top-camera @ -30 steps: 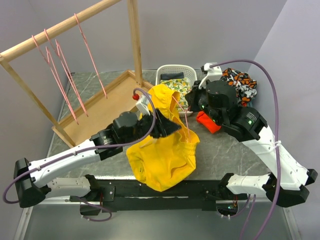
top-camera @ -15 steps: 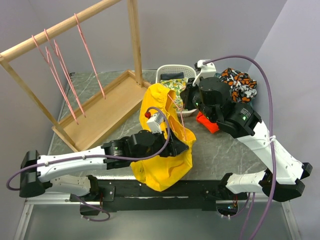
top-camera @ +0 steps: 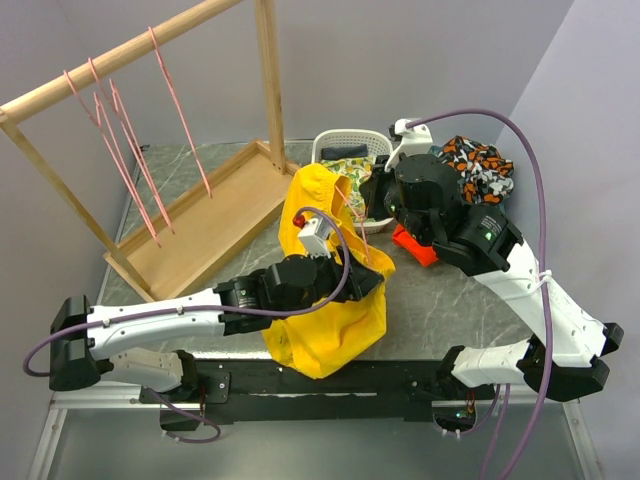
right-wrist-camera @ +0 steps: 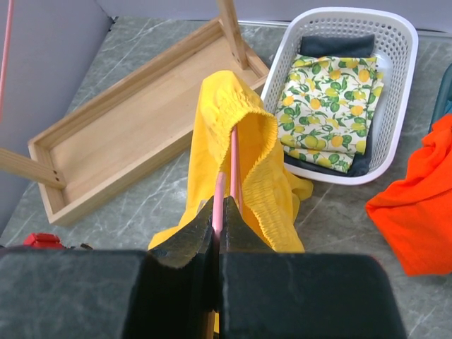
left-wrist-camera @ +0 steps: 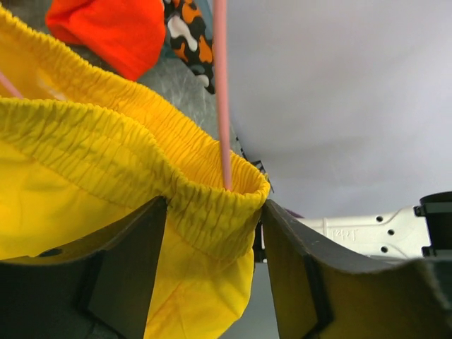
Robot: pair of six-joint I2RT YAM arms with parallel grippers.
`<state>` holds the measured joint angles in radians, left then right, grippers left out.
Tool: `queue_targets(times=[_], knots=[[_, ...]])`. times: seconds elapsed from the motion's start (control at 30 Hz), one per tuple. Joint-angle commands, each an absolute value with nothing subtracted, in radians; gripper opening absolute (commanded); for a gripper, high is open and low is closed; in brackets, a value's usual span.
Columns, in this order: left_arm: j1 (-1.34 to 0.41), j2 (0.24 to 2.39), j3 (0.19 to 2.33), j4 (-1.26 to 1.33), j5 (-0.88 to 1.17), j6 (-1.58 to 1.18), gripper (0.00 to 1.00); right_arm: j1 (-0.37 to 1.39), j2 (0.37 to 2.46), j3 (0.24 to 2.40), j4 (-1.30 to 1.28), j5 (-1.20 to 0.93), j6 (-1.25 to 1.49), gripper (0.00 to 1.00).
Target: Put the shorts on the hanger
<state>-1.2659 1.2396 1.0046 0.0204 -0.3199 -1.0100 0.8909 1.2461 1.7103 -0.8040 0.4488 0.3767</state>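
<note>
The yellow shorts (top-camera: 330, 320) hang mid-table with their waistband around a pink hanger (top-camera: 352, 222). My right gripper (top-camera: 378, 205) is shut on the hanger's wire above the shorts; in the right wrist view the wire (right-wrist-camera: 234, 152) runs from the closed fingertips (right-wrist-camera: 219, 212) into the gathered waistband (right-wrist-camera: 247, 141). My left gripper (top-camera: 368, 280) sits at the waistband's right end. In the left wrist view its fingers (left-wrist-camera: 212, 233) stand wide apart with the bunched waistband (left-wrist-camera: 106, 148) between them, and the hanger wire (left-wrist-camera: 221, 92) goes down into the fabric.
A wooden rack (top-camera: 130, 50) with several pink hangers (top-camera: 125, 150) stands at the back left over a wooden tray base (top-camera: 200, 220). A white basket (top-camera: 350, 145) of folded clothes, an orange-red cloth (top-camera: 412, 245) and a patterned cloth (top-camera: 480, 165) lie at the back right.
My left gripper has moved right and nearer along the shorts to the waistband's right end. The right gripper has held the hanger in place. The shorts hang narrower.
</note>
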Motion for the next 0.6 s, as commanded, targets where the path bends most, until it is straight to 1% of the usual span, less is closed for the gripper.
queue_targets(times=[0.0,0.03,0.2,0.3,0.33,0.4,0.43,0.5,0.53,0.57], knots=[[-1.226,1.258,1.072,0.135,-0.306,-0.963,0.59,0.904,1.236,1.758,-0.749,0.453,0.414,0.00],[-1.221,1.265,1.069,0.143,-0.293,-0.963,0.55,0.905,1.238,1.761,-0.750,0.453,0.416,0.00],[-1.212,1.290,1.069,0.166,-0.258,-0.960,0.50,0.913,1.247,1.772,-0.750,0.449,0.417,0.00],[-1.212,1.302,1.051,0.221,-0.233,-0.959,0.42,0.917,1.250,1.770,-0.749,0.446,0.422,0.00],[-1.212,1.305,1.046,0.233,-0.223,-0.962,0.36,0.916,1.249,1.770,-0.749,0.445,0.423,0.00],[-1.212,1.308,1.032,0.271,-0.224,-0.963,0.31,0.919,1.253,1.772,-0.749,0.446,0.425,0.00],[-1.210,1.307,1.028,0.290,-0.224,-0.963,0.25,0.919,1.253,1.770,-0.747,0.442,0.425,0.00],[-1.210,1.304,1.005,0.345,-0.224,-0.963,0.17,0.917,1.252,1.767,-0.742,0.445,0.425,0.00],[-1.210,1.302,0.999,0.359,-0.225,-0.966,0.06,0.919,1.250,1.766,-0.744,0.446,0.423,0.00],[-1.210,1.302,0.990,0.377,-0.233,-0.968,0.01,0.919,1.252,1.767,-0.745,0.446,0.423,0.00]])
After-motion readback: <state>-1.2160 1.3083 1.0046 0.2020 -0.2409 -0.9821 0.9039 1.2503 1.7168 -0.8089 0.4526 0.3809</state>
